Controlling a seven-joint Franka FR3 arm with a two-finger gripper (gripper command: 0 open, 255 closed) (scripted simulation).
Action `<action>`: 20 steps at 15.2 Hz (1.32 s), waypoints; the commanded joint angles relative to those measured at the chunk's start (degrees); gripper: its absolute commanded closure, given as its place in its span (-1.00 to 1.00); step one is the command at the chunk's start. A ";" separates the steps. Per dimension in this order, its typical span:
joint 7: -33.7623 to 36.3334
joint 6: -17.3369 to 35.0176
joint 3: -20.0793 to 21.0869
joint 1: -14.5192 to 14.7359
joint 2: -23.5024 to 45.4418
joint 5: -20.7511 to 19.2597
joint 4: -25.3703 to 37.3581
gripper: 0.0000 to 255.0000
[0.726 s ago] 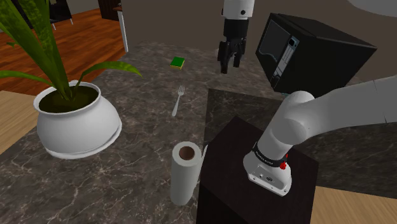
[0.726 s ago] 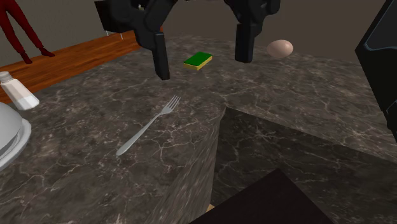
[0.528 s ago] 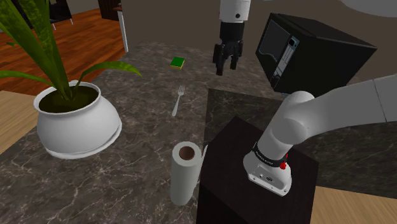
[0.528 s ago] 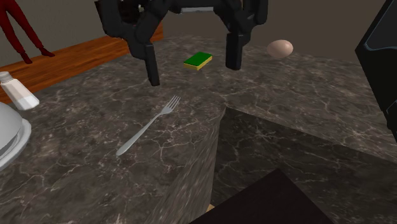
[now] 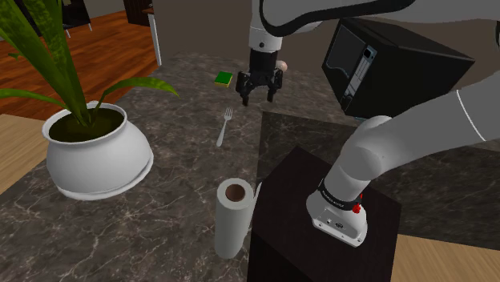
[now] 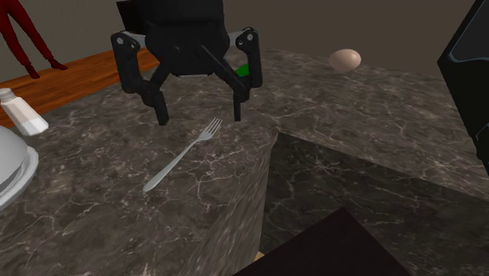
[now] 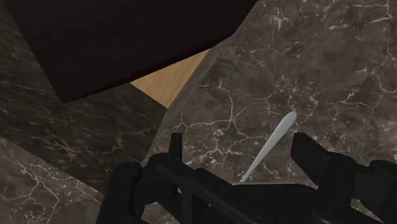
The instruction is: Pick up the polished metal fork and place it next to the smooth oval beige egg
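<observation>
**Gripper swung over the fork, grasp not yet made**

Over the last half-second the all-black two-finger gripper [image 6: 201, 118] travelled across the second exterior view from the egg's side toward that view's left, dropped lower and turned about its own axis. It ended hanging just above the tine end of the slim polished grey metal fork [image 6: 182, 155]. In the shoulder view the gripper [image 5: 260, 98] had come from beside the black box-shaped appliance [image 5: 393, 68] to a spot just short of the fork [image 5: 224, 126].

The jaws were spread wide with nothing between them. In the wrist view the fork's handle [image 7: 270, 149] ran between the two fingers, closer to one of them, and touched neither.

The fork itself had not shifted. It lay flat on the dark veined marble countertop [image 6: 353, 118], close to the counter's stepped edge. The smooth oval beige egg [image 6: 345, 59] rested well apart from it, farther back on the same surface, and the small green and yellow sponge [image 5: 224, 78] lay near the gripper.

Judging by this, the approach looked nearly finished. A short descent and a closing of the fingers remained before any lift, and the carry to the egg had not begun
</observation>
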 commanded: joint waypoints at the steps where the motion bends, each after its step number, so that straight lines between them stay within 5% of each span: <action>1: 5.03 5.32 1.78 -1.46 3.61 0.23 -0.21 -1.00; 7: 20.28 18.34 6.42 -6.13 14.93 -1.78 1.60 -1.00; 13: 37.46 28.71 9.24 -11.01 27.14 -8.58 5.94 -1.00; 20: 40.08 34.09 9.35 -11.46 31.47 -11.06 4.79 -1.00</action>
